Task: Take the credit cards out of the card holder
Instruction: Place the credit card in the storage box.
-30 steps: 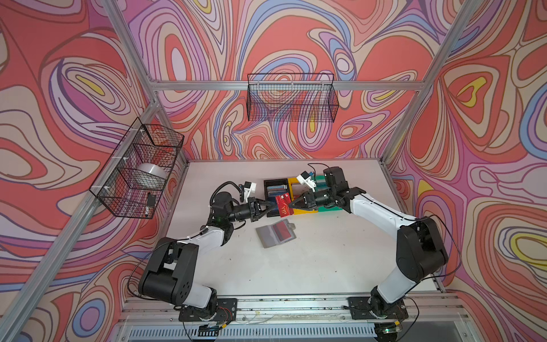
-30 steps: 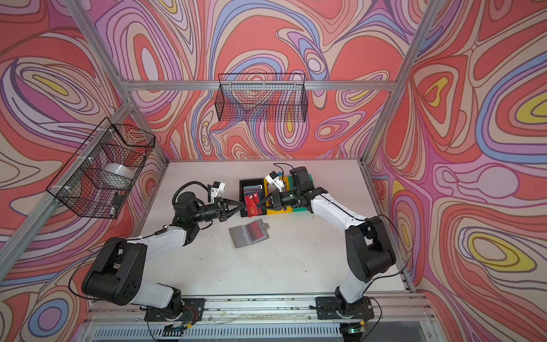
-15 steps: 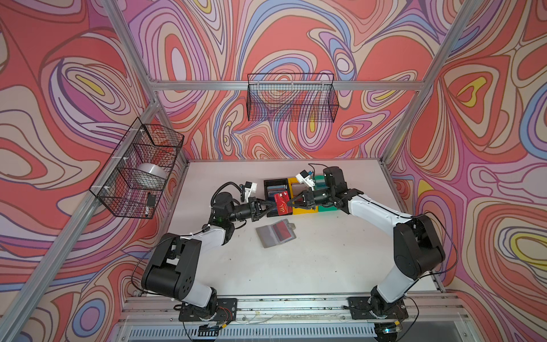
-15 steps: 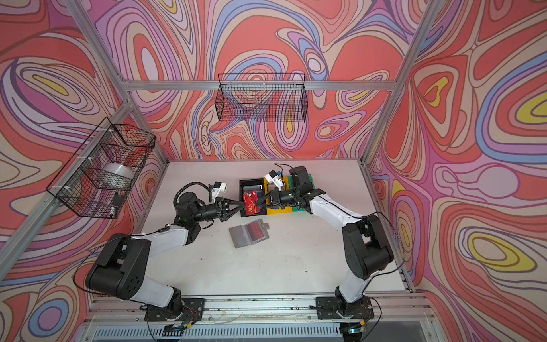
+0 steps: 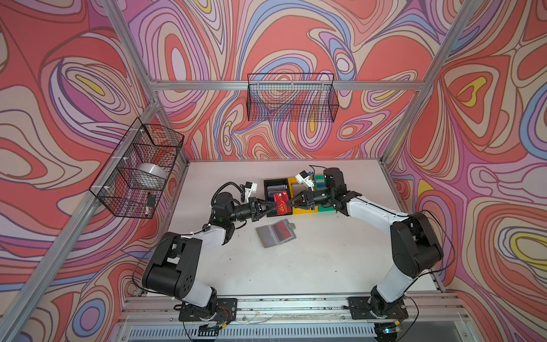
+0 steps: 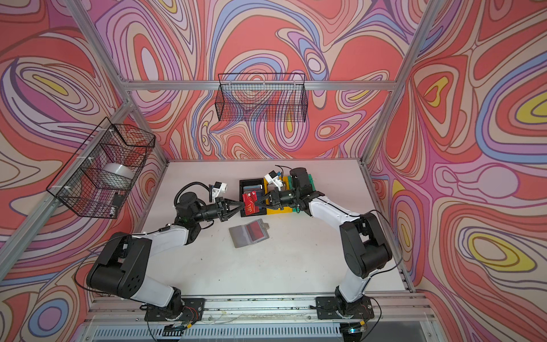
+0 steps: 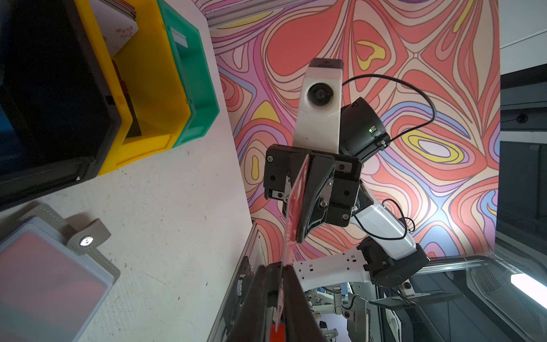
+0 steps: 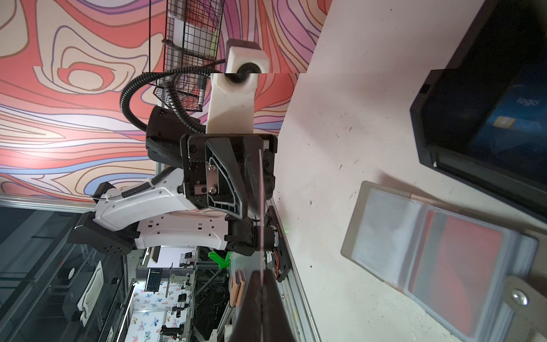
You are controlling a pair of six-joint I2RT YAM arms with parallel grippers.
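A red credit card (image 5: 281,202) (image 6: 250,204) with white "VIP" lettering hangs above the black bin, pinched by my right gripper. My left gripper (image 5: 273,205) (image 7: 279,272) is part open around one short edge, and my right gripper (image 5: 288,202) (image 8: 262,274) is shut on the opposite edge. Both wrist views show that card edge-on (image 7: 296,201) (image 8: 261,207). The grey card holder (image 5: 275,234) (image 6: 248,233) (image 7: 44,281) (image 8: 429,251) lies open on the table just in front of the grippers. A red card shows through one of its clear sleeves. Blue cards (image 5: 276,189) lie in the black bin.
A black bin (image 5: 266,192), a yellow bin (image 5: 305,210) and a green bin (image 5: 324,208) stand side by side behind the card holder. Wire baskets hang on the left wall (image 5: 139,168) and the back wall (image 5: 291,97). Bare white table (image 5: 296,266) lies towards the front.
The right arm has shifted slightly to the left. The red card stays in about the same place between both grippers.
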